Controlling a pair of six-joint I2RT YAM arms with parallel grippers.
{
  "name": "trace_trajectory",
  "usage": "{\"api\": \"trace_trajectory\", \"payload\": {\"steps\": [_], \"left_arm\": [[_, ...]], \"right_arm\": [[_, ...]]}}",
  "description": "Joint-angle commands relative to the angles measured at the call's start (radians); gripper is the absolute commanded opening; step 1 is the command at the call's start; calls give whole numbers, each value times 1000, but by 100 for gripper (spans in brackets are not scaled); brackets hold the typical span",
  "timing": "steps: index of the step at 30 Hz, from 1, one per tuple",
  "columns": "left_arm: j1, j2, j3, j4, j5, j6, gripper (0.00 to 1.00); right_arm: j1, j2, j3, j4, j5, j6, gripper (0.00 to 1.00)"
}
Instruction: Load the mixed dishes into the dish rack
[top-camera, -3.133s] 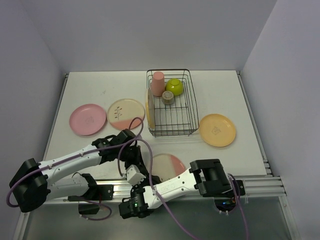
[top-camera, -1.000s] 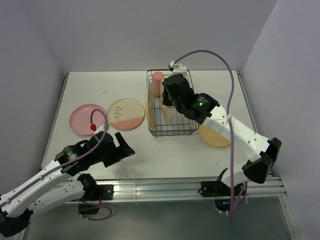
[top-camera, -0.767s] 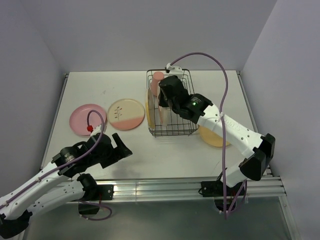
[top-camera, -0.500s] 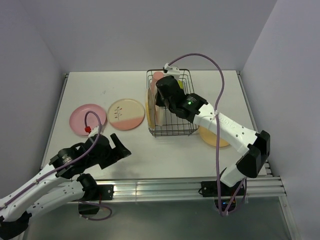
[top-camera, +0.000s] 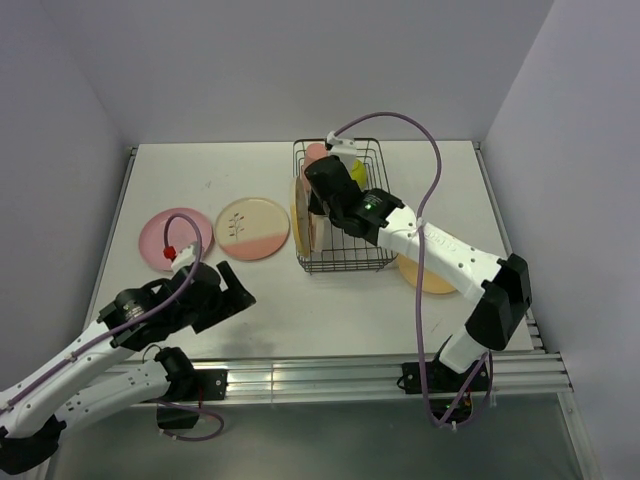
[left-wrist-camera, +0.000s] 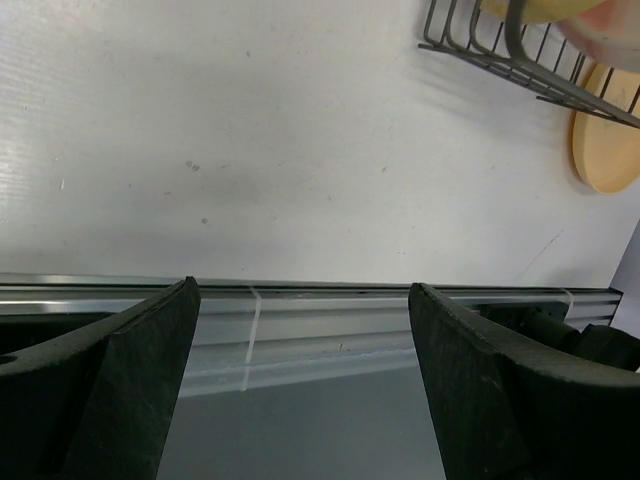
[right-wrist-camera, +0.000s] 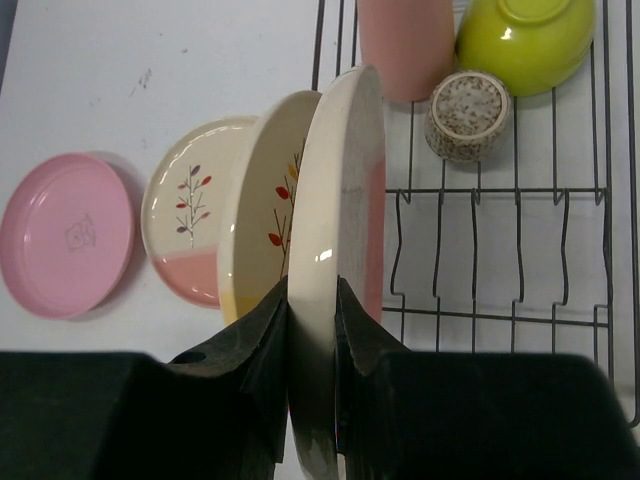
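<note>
White table (top-camera: 330, 300); cream-and-yellow plate (right-wrist-camera: 258, 205) stands just beside the clamped cream-and-pink plate (right-wrist-camera: 338, 190).

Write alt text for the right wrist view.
The right gripper pinches a cream-and-pink plate on edge at the dish rack's end, beside a cream-and-yellow plate. Behind: tumbler, green bowl, grey cup. Outside: pink plate, sprigged plate.
</note>
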Motion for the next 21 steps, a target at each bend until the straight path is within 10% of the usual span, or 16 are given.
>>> {"api": "trace_trajectory", "payload": {"steps": [1,15,21], "left_arm": [[-2,27,68,-1,-51,50,91],[-2,89,64,93,-181,184,91],[-2,101,28,251,-181,229,94]], "right_arm": [[0,-26,4,158,67,20,0],[-4,93,24,181,39,-47,0],[-15,129,41,154,27,-64,23]]}}
